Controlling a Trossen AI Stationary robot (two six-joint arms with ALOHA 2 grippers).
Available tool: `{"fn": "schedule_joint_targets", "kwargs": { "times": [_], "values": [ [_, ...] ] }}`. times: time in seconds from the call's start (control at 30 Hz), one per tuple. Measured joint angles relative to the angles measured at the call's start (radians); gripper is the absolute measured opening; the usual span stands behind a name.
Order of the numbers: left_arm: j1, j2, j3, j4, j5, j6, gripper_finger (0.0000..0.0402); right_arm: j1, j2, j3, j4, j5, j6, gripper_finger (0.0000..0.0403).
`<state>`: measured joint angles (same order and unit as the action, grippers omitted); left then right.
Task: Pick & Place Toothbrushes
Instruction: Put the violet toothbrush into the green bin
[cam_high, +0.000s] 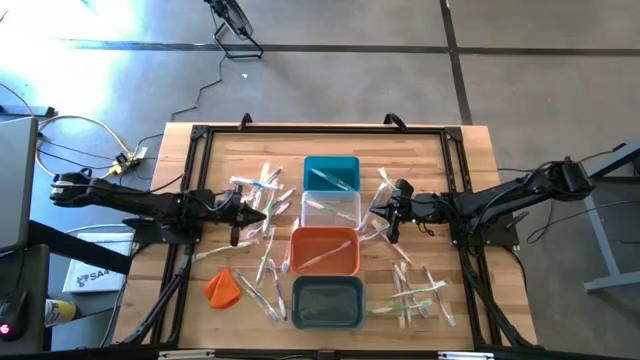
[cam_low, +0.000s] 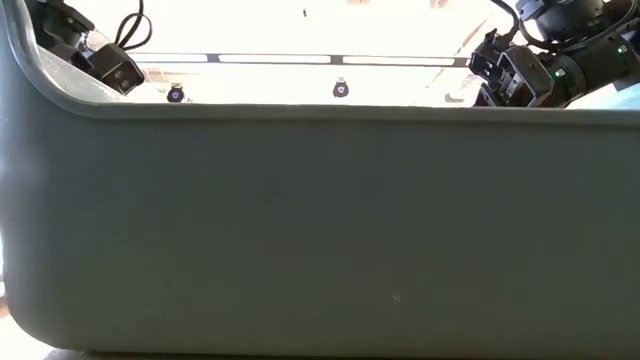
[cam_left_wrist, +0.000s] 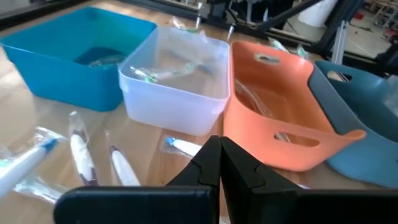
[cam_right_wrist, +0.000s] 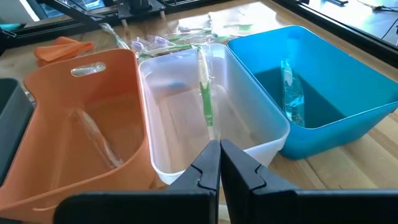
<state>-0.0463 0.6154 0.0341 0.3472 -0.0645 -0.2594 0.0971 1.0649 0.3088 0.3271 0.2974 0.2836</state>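
Both grippers, left gripper (cam_left_wrist: 219, 163) and right gripper (cam_right_wrist: 219, 167), are pinched shut on nothing; a reach is judged underway. Next, fingers must be parted over a loose toothbrush (cam_left_wrist: 184, 147) lying just ahead of the left tips.

You are looking at two dark, slim jointed arms, black cables running along them; each claw, left (cam_left_wrist: 219, 163) and right (cam_right_wrist: 219, 163), is showing matte black angular fingers.
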Motion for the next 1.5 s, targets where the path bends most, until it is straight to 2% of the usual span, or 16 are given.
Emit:
{"fn": "schedule_joint_targets", "kwargs": {
  "times": [0.27, 0.5, 0.87, 1.17, 1.5],
  "values": [
    [0.000, 0.189, 0.085, 0.028, 0.012, 0.014, 0.0000, 0.000, 0.000, 0.000, 0.001, 0.012, 0.000, 0.0003],
    [0.000, 0.319, 0.167, 0.055, 0.023, 0.139, 0.0000, 0.000, 0.000, 0.000, 0.003, 0.017, 0.033, 0.0003],
    [0.000, 0.330, 0.179, 0.055, 0.024, 0.173, 0.0000, 0.001, -0.004, 0.023, -0.027, 0.018, 0.090, 0.0003],
    [0.000, 0.330, 0.179, 0.054, 0.021, 0.173, 0.0000, 0.042, -0.004, 0.148, -0.215, 0.018, 0.087, 0.0003],
    [0.000, 0.330, 0.179, 0.053, 0.020, 0.173, 0.0000, 0.074, -0.004, 0.151, -0.221, 0.015, 0.087, 0.0003]
  ]
}}
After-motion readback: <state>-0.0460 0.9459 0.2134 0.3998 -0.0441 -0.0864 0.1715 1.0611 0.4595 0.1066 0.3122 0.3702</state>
